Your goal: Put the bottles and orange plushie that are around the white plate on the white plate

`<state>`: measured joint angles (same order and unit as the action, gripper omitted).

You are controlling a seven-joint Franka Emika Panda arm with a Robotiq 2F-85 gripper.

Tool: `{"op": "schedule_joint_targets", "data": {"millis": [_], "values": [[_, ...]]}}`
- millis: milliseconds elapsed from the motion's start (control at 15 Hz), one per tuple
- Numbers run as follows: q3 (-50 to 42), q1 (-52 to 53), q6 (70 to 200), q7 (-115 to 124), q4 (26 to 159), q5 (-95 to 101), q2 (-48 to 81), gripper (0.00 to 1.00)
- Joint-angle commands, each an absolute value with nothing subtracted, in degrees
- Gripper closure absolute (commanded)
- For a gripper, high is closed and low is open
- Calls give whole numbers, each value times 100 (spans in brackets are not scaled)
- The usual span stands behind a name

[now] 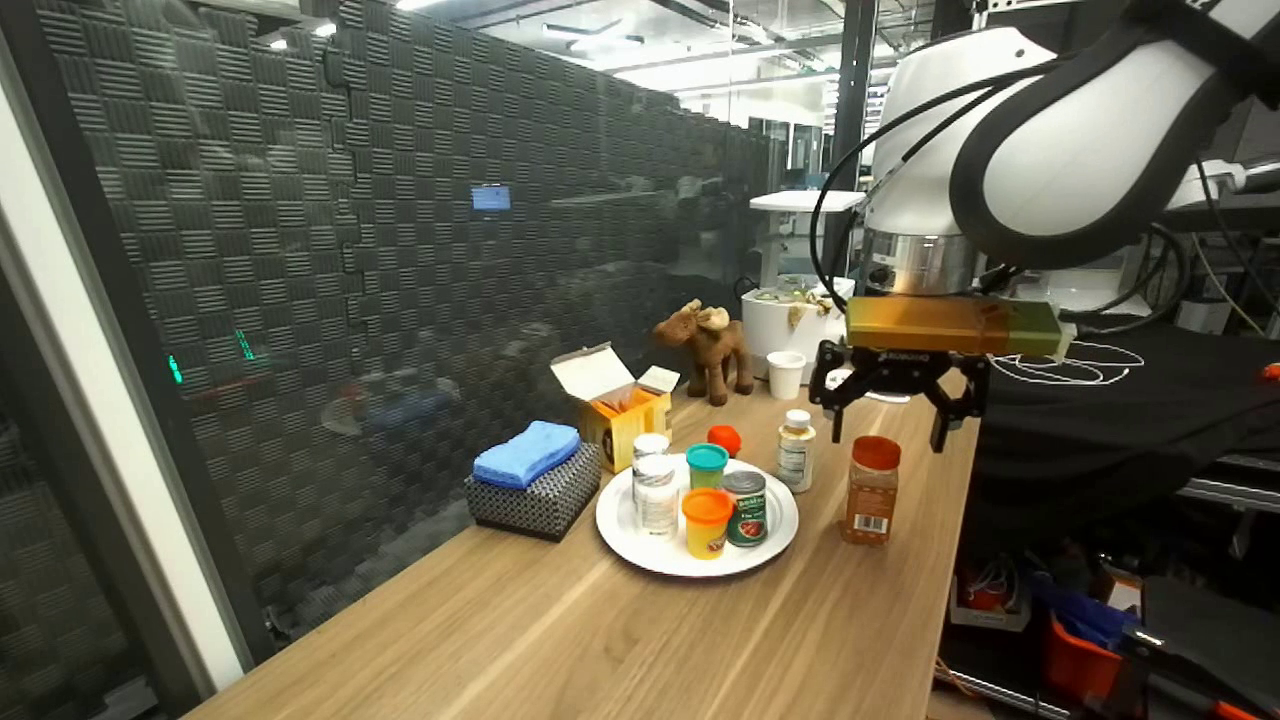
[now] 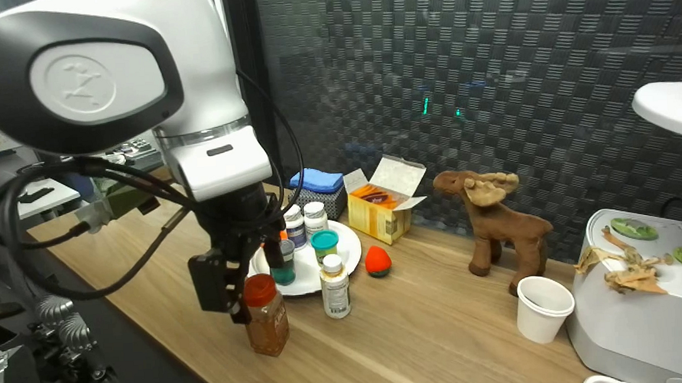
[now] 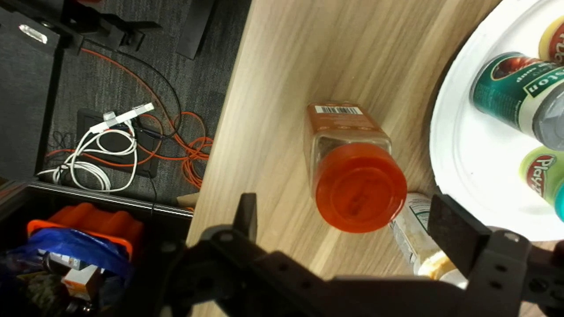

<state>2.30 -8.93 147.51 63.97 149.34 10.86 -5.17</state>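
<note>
The pincer [image 1: 888,436] hangs spread wide and empty by the red-capped jar [image 1: 870,495] (likely so as to straddle it), which stands off the plate [image 1: 622,528].

Table [image 1: 600,640], wood-grained, smooth. White plate [image 3: 484,167], smooth; red-capped bottle [image 3: 355,169], clear-walled, glossy, plastic-looking. Toy moose [image 2: 506,226], matt plush; folded blue cloth [image 1: 527,455], matt textile.

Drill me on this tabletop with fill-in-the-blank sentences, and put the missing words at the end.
The claw, gripping nothing, is ____ rather than shut.
The plate holds a teal-lidded tub and a second tub with an ____ lid.
The bottle between the red-lidded jar and the orange plushie has a ____ cap.
The folded cloth on the patterned box is ____ in colour.
Missing words: open; orange; white; blue.
</note>
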Motion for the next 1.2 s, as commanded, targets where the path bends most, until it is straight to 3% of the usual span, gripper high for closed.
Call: {"op": "schedule_joint_targets", "data": {"millis": [0, 200, 333, 400, 600, 800, 1133], "values": [[65, -710, 14639, 6079, 14700, 819, -332, 0], [17, -615, 14540, 5821, 14671, 516, -259, 4], [2, -575, 14497, 5758, 14676, 416, -270, 28], [1, -561, 14487, 5759, 14687, 400, -301, 30], [9, -528, 14466, 5850, 14738, 444, -397, 57], [40, -524, 14447, 6136, 14799, 747, -524, 76], [220, -455, 14457, 6620, 14786, 1628, -795, 75]]}}
